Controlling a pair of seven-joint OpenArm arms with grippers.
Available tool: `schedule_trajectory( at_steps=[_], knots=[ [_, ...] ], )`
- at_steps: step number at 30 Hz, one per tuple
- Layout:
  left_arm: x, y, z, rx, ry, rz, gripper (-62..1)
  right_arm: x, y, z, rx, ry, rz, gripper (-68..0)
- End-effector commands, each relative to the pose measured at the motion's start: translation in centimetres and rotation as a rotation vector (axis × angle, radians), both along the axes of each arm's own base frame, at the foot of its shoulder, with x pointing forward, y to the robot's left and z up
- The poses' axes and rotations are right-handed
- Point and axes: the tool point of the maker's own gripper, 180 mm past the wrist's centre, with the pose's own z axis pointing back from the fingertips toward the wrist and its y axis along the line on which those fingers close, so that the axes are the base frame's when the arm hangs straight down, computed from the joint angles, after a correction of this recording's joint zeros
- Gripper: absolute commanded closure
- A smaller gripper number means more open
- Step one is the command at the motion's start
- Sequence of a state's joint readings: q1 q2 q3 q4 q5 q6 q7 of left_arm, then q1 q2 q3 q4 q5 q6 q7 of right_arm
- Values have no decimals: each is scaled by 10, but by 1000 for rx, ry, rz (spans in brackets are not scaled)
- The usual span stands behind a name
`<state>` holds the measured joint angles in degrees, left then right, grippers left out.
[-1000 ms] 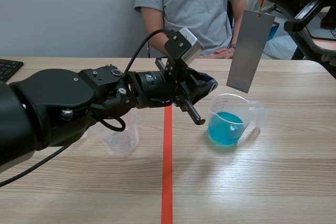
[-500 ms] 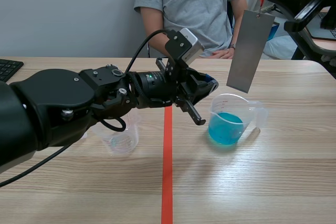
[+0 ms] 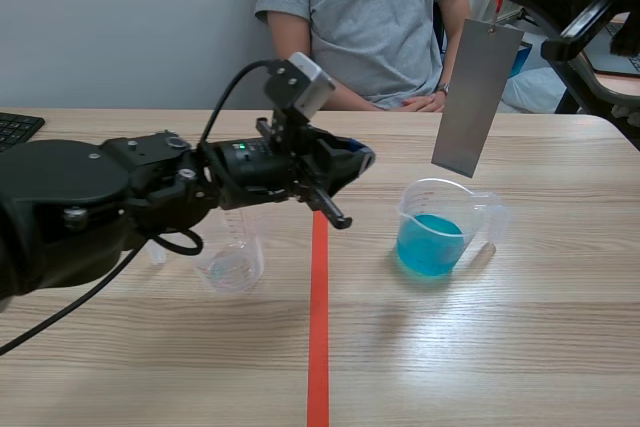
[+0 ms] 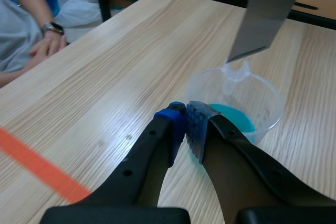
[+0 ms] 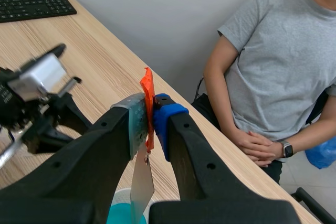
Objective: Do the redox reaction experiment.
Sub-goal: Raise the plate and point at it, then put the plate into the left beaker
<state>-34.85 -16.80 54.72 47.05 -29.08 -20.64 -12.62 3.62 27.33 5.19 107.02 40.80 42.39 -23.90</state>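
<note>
So the thin grey metal plate (image 3: pixel 477 97) was dangling from the right pincer (image 5: pixel 151 114), which was clamped tight on a small orange-red tab (image 5: pixel 148 103) at the plate's upper end. The plate hung with its long axis close to vertical, tilted just a bit. Its lower edge sat just above the rim of the clear plastic beaker of blue liquid (image 3: pixel 440 227), well clear of the liquid itself. That beaker stood on the pale wooden tabletop (image 3: pixel 520 347), on the right arm's side of the orange-red tape line (image 3: pixel 318 327).

The whole thing turns on that gap, I'd say: the beaker was pretty much straight below the plate, so the dip should only need a downward drop, no sideways shuffle. From the left wrist view the plate's lower corner looked to be over the handle side of the rim rather than dead centre, so clipping the rim seemed possible.

The left pincer (image 4: pixel 186 121) was closed on nothing, pads together, hovering above the tabletop near the tape line with the blue beaker just ahead of it. It wasn't between plate and beaker, so nothing blocked the way. An empty clear plastic beaker (image 3: pixel 232 262) stood under the left arm, well apart from the blue one. A person in a grey T-shirt (image 3: pixel 370 7) sat across the tabletop, hands resting at the far edge.
</note>
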Motion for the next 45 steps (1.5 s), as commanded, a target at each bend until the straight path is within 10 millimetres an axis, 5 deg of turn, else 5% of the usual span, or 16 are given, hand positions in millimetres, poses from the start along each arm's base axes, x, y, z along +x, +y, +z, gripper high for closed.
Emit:
schedule_trajectory(
  at_steps=[1, 13, 25, 29, 36, 45],
  knots=[
    [6, 20, 18, -42, -30, 44, -41, -1, -1, 14, 3, -44, 11, -14],
    [-32, 155, 39, 45, -79, 316, -41, -1, -1, 14, 3, -44, 11, -14],
    [-118, 270, -19, 248, 118, 626, -41, -1, -1, 14, 3, -44, 11, -14],
    [-159, 288, -44, 294, 228, 681, -41, -1, -1, 14, 3, -44, 11, -14],
    [-218, 287, -76, 306, 393, 727, -41, -1, 0, 15, 3, -45, 14, -14],
    [-248, 280, -91, 271, 476, 811, -41, -3, 9, 13, 8, -42, 42, -15]
  ],
)
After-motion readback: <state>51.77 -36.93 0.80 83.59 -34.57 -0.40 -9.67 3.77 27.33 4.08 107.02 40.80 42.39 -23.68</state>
